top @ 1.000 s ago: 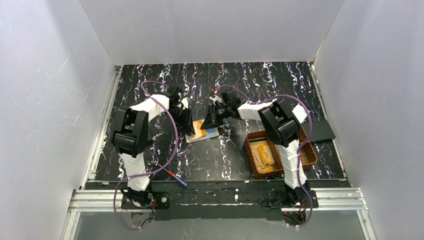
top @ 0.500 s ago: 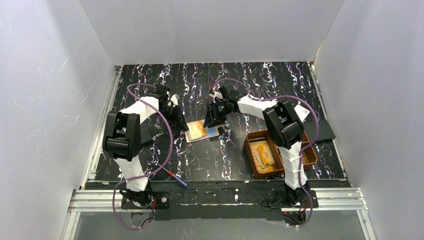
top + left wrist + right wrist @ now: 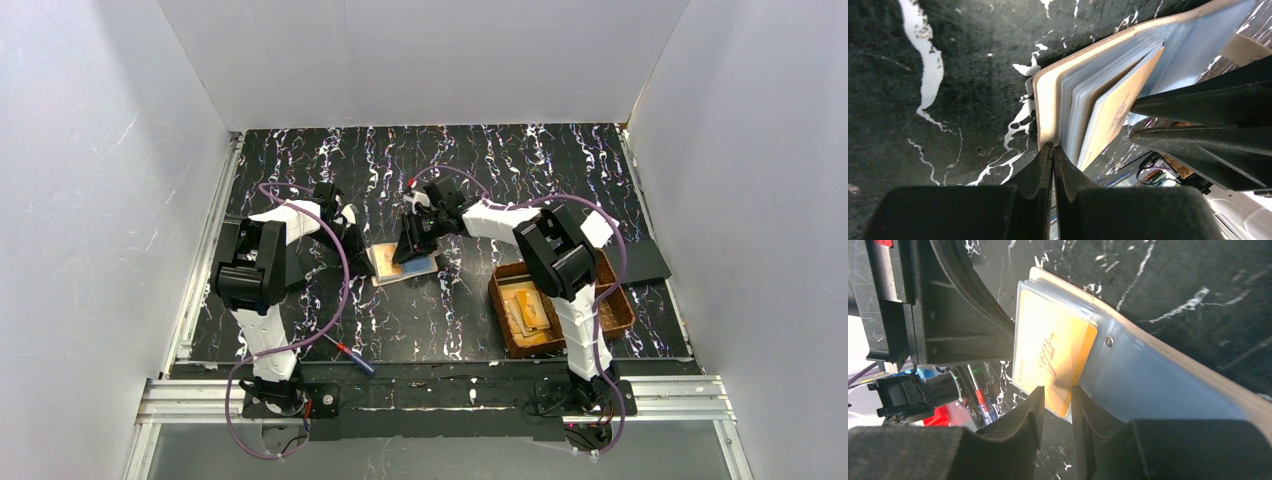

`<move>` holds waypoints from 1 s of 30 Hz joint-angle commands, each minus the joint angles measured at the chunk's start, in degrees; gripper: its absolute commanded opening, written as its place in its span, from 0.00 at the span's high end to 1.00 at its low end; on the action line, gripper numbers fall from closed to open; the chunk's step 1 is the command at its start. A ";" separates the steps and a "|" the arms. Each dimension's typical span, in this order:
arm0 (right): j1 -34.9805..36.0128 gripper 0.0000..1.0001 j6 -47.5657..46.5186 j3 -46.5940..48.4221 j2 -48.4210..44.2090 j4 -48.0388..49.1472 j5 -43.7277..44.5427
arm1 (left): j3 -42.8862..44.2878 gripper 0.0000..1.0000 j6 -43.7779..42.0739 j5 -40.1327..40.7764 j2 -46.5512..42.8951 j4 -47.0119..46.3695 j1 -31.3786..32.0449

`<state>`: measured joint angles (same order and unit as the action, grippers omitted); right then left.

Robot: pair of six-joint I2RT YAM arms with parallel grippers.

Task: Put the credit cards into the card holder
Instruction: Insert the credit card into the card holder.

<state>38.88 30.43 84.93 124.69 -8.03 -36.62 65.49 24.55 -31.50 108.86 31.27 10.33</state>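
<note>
The card holder [image 3: 384, 263] lies open mid-table, showing a tan lining [image 3: 1048, 97] and a stack of clear sleeves [image 3: 1158, 390]. An orange-gold credit card [image 3: 1055, 352] sits partly inside one sleeve, its near corner sticking out; the left wrist view shows it edge-on [image 3: 1113, 112]. My right gripper [image 3: 1057, 396] is open, and the card's free corner lies just past the gap between its fingertips. My left gripper [image 3: 1053, 148] is shut, its tips against the holder's tan left edge. More cards [image 3: 528, 310] lie in the basket.
A brown woven basket [image 3: 612, 312] stands at the front right beside the right arm. A flat black sheet [image 3: 652, 260] lies by the right wall. A blue-and-red-handled screwdriver [image 3: 352, 356] rests near the front edge, by the left arm's base.
My left gripper drew back to the holder's left edge and shut. My right gripper shifted slightly over the holder and now covers the orange card in the top view.
</note>
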 commanded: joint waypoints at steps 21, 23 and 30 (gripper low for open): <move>-0.66 0.13 -16.02 5.40 -14.38 -30.22 43.01 | 0.64 1.00 -1.87 -0.36 -2.69 1.20 0.09; -0.36 0.19 -14.61 3.58 -14.51 -27.72 44.65 | 0.45 1.00 -1.96 -0.23 -2.93 1.16 0.13; 1.38 0.29 -14.23 2.03 -13.23 -23.47 47.30 | 0.38 1.00 -2.10 -0.02 -3.56 1.25 0.13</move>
<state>38.65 16.49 87.59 110.38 -34.12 7.11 65.49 23.35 -31.32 108.56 31.90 10.22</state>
